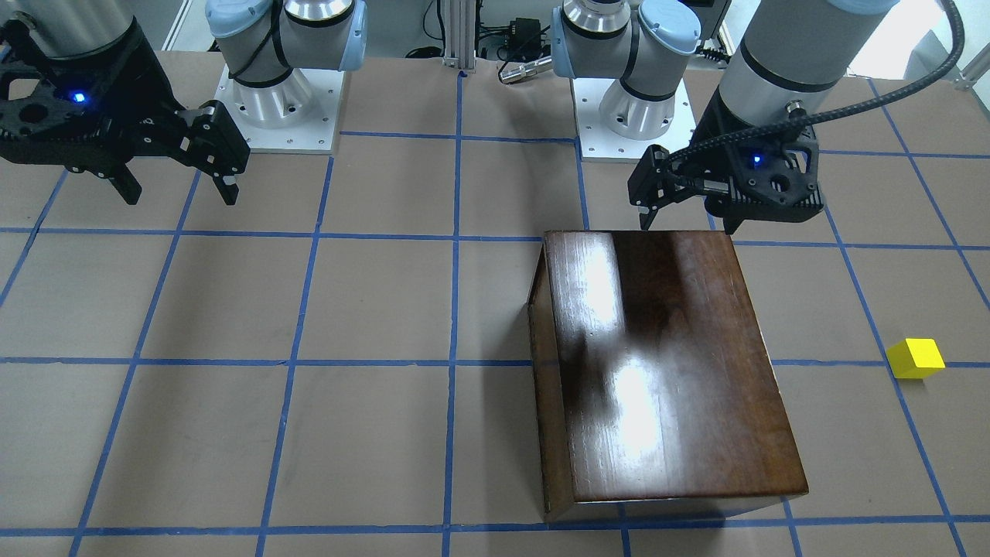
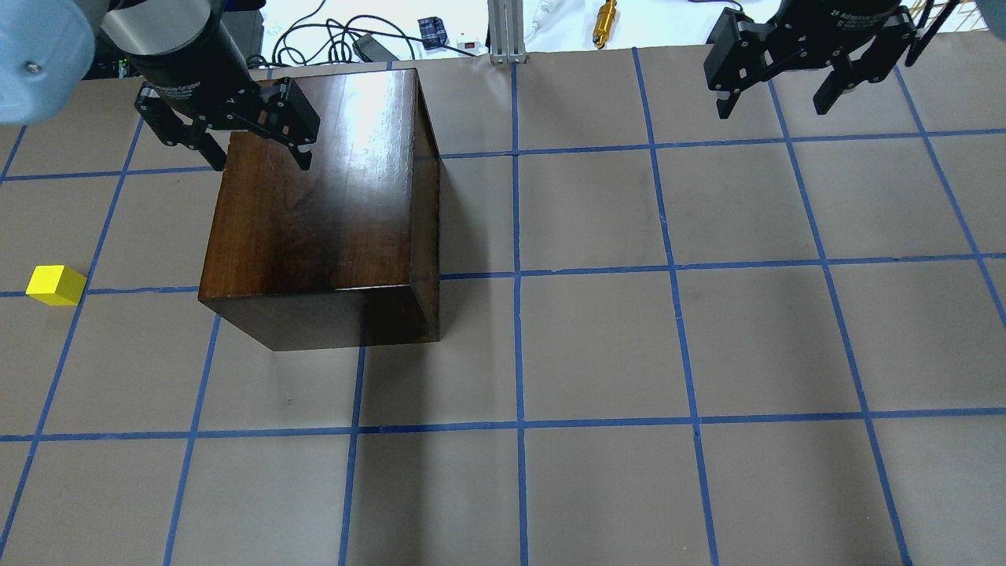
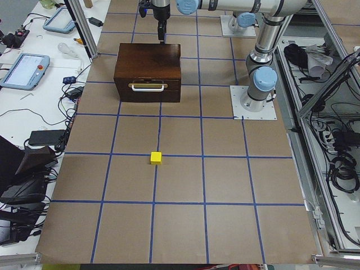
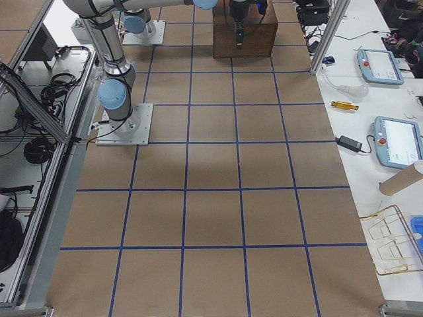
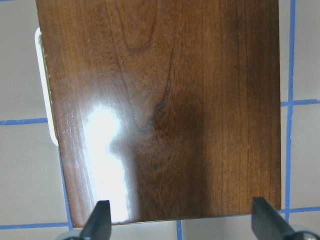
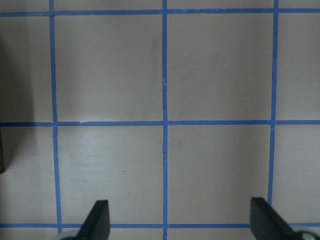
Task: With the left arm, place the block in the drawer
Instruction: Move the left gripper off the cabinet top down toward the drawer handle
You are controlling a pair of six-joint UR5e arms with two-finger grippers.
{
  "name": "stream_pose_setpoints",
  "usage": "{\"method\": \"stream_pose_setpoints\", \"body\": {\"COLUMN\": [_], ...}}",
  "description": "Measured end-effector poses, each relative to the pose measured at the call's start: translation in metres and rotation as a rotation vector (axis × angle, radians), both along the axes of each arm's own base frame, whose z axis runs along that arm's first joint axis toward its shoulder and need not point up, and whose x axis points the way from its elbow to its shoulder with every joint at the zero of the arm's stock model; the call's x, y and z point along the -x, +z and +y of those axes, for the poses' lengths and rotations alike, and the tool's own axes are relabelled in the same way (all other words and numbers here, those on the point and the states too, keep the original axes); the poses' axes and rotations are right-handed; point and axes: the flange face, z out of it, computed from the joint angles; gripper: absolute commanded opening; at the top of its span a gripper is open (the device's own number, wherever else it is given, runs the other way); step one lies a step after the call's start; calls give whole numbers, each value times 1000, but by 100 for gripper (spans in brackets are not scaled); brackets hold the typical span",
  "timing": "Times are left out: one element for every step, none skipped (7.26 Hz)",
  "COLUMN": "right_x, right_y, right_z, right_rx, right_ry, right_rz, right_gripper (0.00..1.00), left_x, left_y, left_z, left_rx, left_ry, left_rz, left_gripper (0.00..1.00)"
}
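The yellow block (image 1: 916, 358) lies alone on the brown table, far to the box's outer left; it also shows in the overhead view (image 2: 55, 284) and the left side view (image 3: 156, 158). The dark wooden box (image 2: 314, 204) stands with its drawer pushed in. Only the drawer's dark front with a pale handle (image 3: 148, 86) shows. My left gripper (image 2: 262, 163) is open and empty. It hovers over the box's top at one end (image 5: 165, 110), far from the block. My right gripper (image 2: 772, 110) is open and empty over bare table.
Blue tape lines divide the table into squares. The two arm bases (image 1: 278, 100) (image 1: 626, 108) stand at the robot's edge. Cables and a gold tool (image 2: 605, 16) lie beyond the far edge. Tablets (image 3: 25, 67) sit on the side bench.
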Motion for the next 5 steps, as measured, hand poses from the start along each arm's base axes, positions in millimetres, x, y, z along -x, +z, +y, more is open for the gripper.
{"method": "stream_pose_setpoints", "body": {"right_x": [0,0,0,0,0], "right_y": [0,0,0,1,1], "right_z": [0,0,0,0,0], "right_rx": [0,0,1,1,1], "right_ry": [0,0,0,-1,-1], "right_rz": [0,0,0,0,1], "right_gripper": [100,100,100,100,100], "left_x": [0,-1,-3,-10,-29], "left_y": [0,1,2,4,3], "left_z": [0,-1,-1,-2,-6], "left_rx": [1,3,5,8,7], "left_ry": [1,3,6,0,-11], "left_rz": [1,3,7,10,16], "left_gripper": [100,100,98,98,98]}}
